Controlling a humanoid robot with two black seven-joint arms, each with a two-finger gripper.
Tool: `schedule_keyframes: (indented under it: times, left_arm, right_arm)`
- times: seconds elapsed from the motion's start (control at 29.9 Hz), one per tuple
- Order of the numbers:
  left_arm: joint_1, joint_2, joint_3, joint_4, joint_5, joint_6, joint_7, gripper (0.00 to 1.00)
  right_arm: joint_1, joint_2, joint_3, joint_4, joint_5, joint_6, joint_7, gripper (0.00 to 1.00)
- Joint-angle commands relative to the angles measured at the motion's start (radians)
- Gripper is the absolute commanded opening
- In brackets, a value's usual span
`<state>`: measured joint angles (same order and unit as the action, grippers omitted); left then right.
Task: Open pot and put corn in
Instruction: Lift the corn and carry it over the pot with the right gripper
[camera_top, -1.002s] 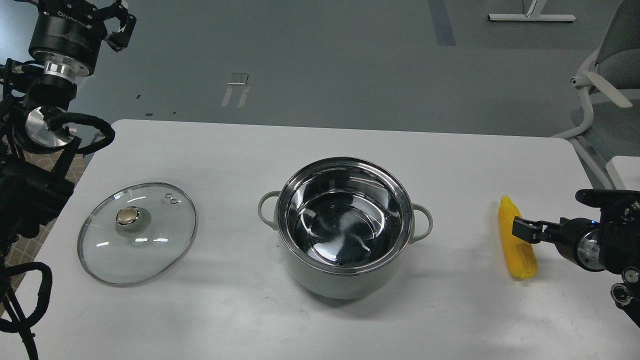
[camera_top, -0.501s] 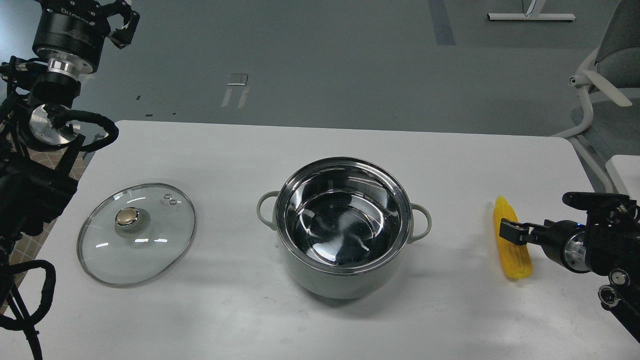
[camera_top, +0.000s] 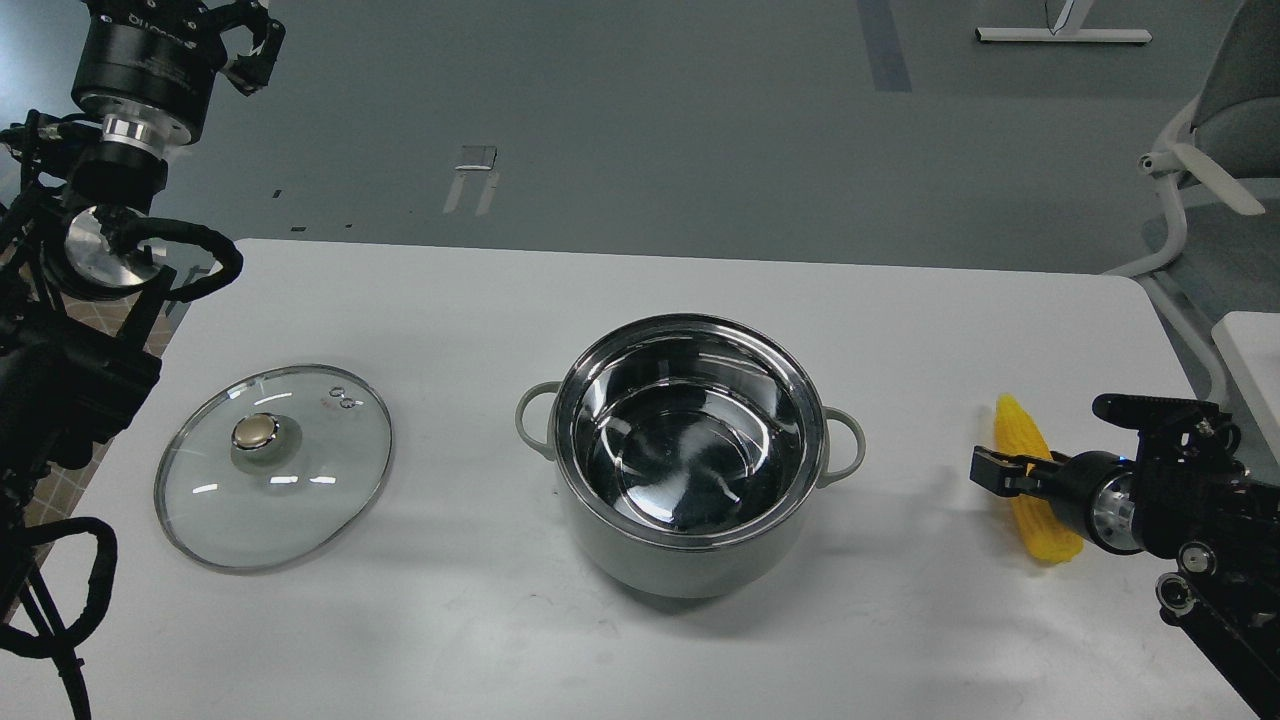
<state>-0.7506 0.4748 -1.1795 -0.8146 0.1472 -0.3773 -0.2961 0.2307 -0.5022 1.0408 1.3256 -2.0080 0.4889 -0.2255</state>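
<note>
Seen from the robot's head, looking forward and down, a white worktop carries three things: one pot, one lid and one corn cob.

The one pot stands upright near the middle of the worktop. It is round and pale grey-green, with a shiny steel inside, nothing in it, and two small loop handles, one on each side.

The one lid, round clear glass with a gold knob, lies flat on the worktop well to the left of the pot, apart from it.

The one corn cob, bright yellow, lies on the worktop well to the right of the pot, its pointed end towards the far edge.

Two black arms show. The right hand reaches in low from the right edge, across the middle of the corn; its fingers are too dark and small to tell whether they grip the corn or stand apart. The left hand is raised high at the top left corner, beyond the worktop's far edge, holding nothing, its fingers spread apart.

One grey chair stands on the floor at the far right.
</note>
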Motion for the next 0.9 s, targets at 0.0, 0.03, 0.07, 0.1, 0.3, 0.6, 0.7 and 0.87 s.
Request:
schedule_keyframes:
  times: [0.0,0.03,0.07,0.1,0.3,0.6,0.7,0.87]
  left_arm:
    - [0.002,0.001,0.0,0.0,0.002,0.0,0.0,0.97]
    - [0.002,0.001,0.0,0.0,0.002,0.0,0.0,0.97]
    - [0.004,-0.001,0.0,0.0,0.002,0.0,0.0,0.97]
    - [0.002,-0.001,0.0,0.0,0.0,0.0,0.0,0.97]
    - [0.0,-0.004,0.0,0.0,0.0,0.012,0.0,0.97]
    - [-0.001,-0.005,0.0,-0.001,0.0,0.021,0.0,0.97]
    - [-0.001,-0.012,0.0,-0.003,0.0,0.023,0.0,0.97]
    - [-0.003,-0.018,0.001,-0.021,0.002,0.025,0.0,0.97]
  right_arm:
    - [-0.001,-0.002,-0.001,0.001,0.0,0.0,-0.003,0.5]
    - [-0.001,-0.006,-0.001,0.001,0.0,0.0,-0.003,0.46]
    - [-0.001,-0.009,-0.001,0.001,0.0,0.0,-0.003,0.37]
    - [-0.001,-0.013,-0.001,0.001,0.0,0.0,-0.003,0.28]
    - [-0.001,-0.044,0.016,0.03,0.009,0.0,-0.003,0.0]
    - [0.047,-0.041,0.174,0.239,0.037,0.0,0.003,0.0]
    - [0.122,-0.042,0.162,0.309,0.086,0.0,0.003,0.0]
    - [0.217,0.092,0.045,0.406,0.097,0.0,-0.003,0.0]
